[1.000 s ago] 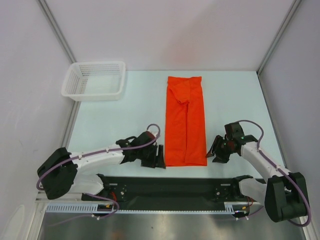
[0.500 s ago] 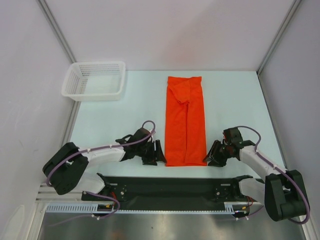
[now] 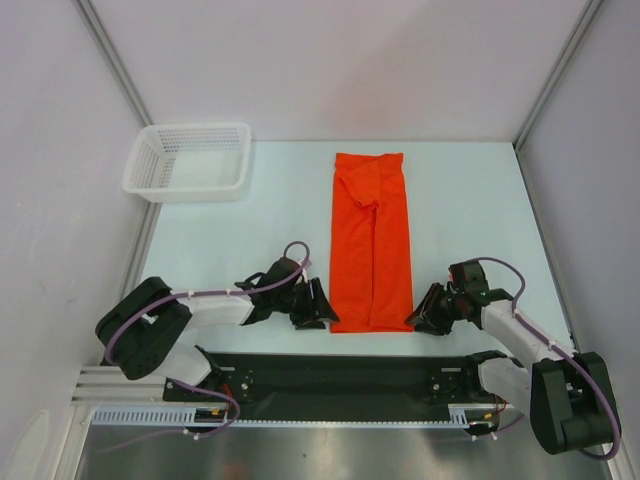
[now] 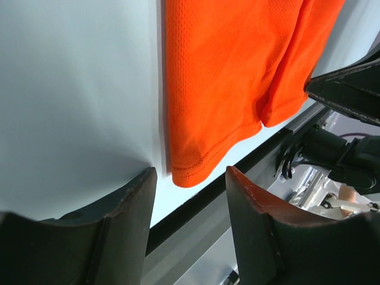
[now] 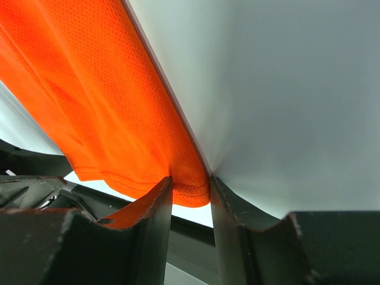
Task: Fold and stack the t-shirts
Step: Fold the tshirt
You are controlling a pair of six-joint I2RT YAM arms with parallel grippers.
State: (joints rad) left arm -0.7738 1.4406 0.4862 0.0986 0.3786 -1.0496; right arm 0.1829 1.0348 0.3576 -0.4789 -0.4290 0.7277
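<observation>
Pickup at the near hem of the trousers (image 3: 372, 240) seems in hand: one corner sits between the open jaws of the left gripper (image 4: 191, 173), the other inside the narrow-set right gripper (image 5: 190, 181), pinch unclear, cloth stretching away ahead; next, both must clamp and fold it forward.

Ahead of the right jaws the pair of trousers (image 5: 89, 89) runs off the wrist view's top and left edges. Its hem corner dips between them, and whether they pinch it cannot be told. Ahead of the left jaws the top edge cuts it off too.
</observation>
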